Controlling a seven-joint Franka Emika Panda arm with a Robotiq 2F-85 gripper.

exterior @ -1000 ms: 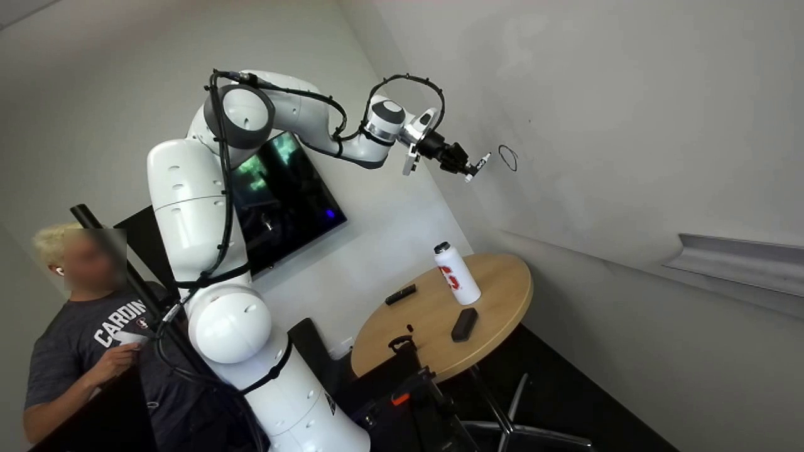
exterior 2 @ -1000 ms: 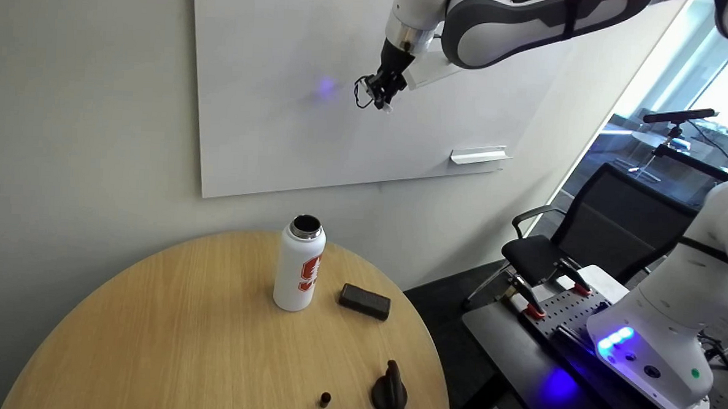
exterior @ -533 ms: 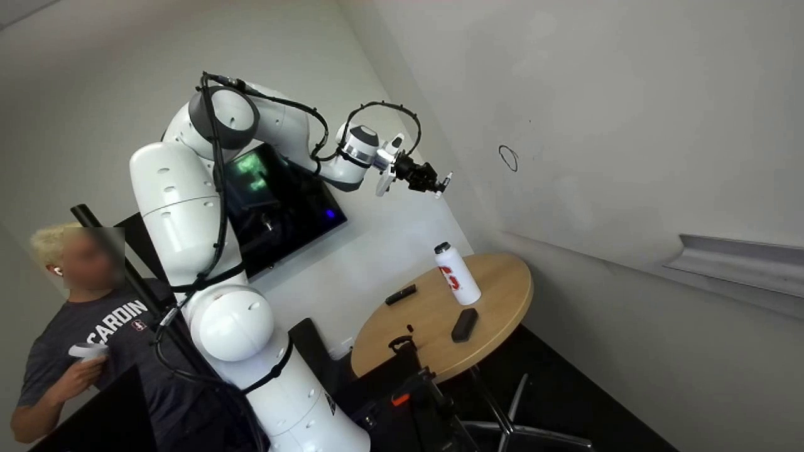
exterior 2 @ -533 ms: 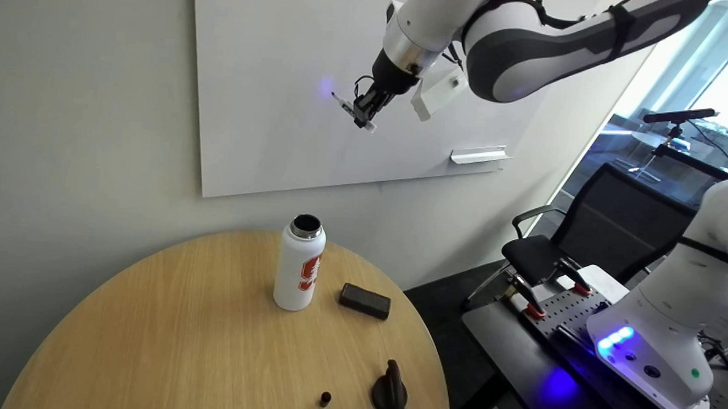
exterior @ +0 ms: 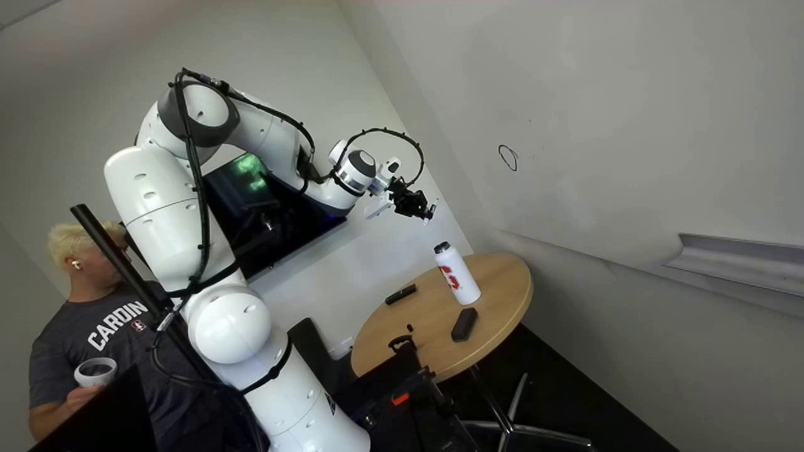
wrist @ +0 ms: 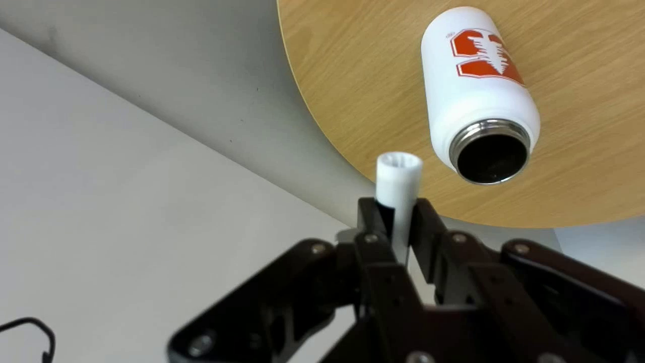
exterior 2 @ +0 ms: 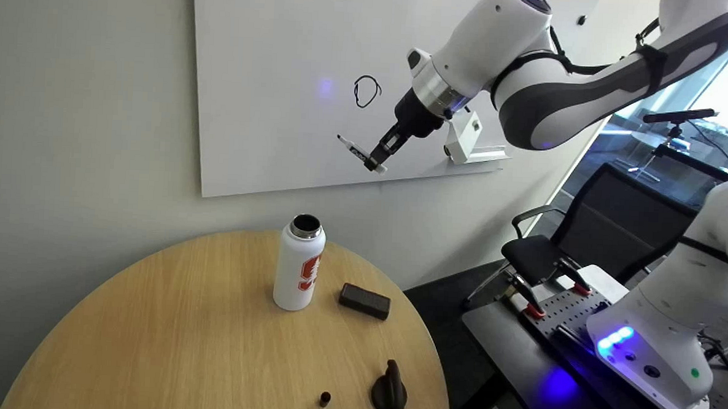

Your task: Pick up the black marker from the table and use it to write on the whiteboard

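My jaws are clamped on the marker (exterior 2: 355, 150), higher than the worktop (exterior 2: 181, 319), well apart from the whiteboard (exterior 2: 263, 126); the loop (exterior 2: 355, 93) seems finished, so I'd lower slowly, clear of the bottle (exterior 2: 298, 266).

The gripper (wrist: 396, 217) pinches the marker (wrist: 397, 182), a white bottle (wrist: 473, 96) beyond.

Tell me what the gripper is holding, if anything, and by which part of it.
The gripper holds the marker by its barrel, close to the white rear end and away from the dark tip, which juts free on the other side.
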